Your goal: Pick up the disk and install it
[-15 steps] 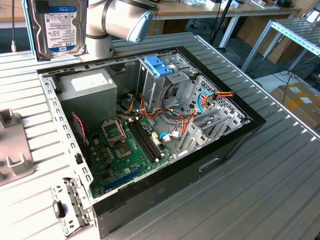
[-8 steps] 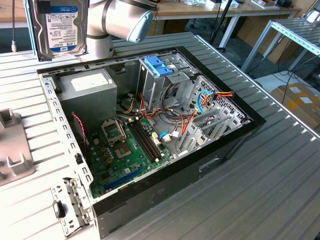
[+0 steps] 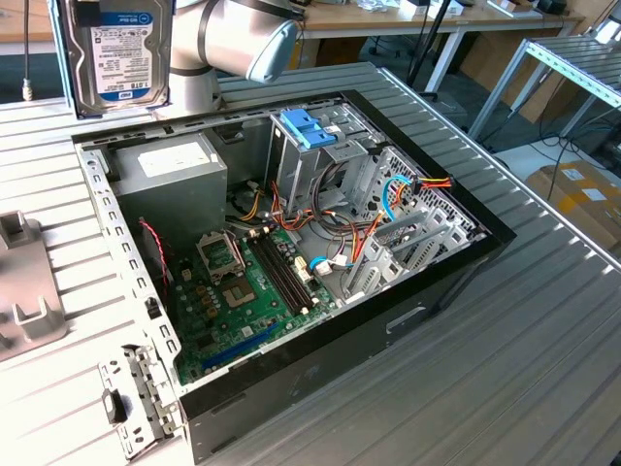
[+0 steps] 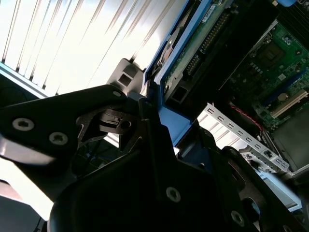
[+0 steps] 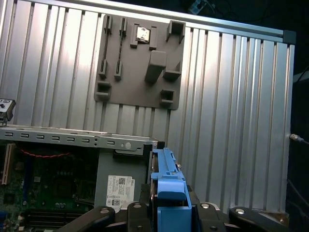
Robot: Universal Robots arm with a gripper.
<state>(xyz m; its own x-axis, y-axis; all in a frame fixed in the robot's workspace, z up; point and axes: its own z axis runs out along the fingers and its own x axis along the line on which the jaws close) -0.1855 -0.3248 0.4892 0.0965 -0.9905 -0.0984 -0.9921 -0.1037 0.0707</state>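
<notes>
Exterior view, leftmost: we note disk (image 3: 121, 49) hanging upright over the table, just beyond the case's (image 3: 94, 180) far-left corner. First wrist view: gripper (image 5: 169, 212) clamped on its blue rail (image 5: 166, 169), which we judge spares the circuit board. Rightward, drive cage (image 3: 291, 165) stands against the case's far edge.

The exterior view looks steeply down, fairly near, on the open computer case (image 3: 291, 388) on the ribbed counter (image 3: 543, 369), the arm (image 3: 233, 39) at its 11 o'clock. Both wrist views sit close behind the end effector (image 5: 166, 217) (image 4: 149, 125), sharing the disk (image 5: 166, 174) (image 4: 193, 48), motherboard (image 5: 48, 188) (image 4: 275, 58) and counter; the second seems sharply tilted.
</notes>
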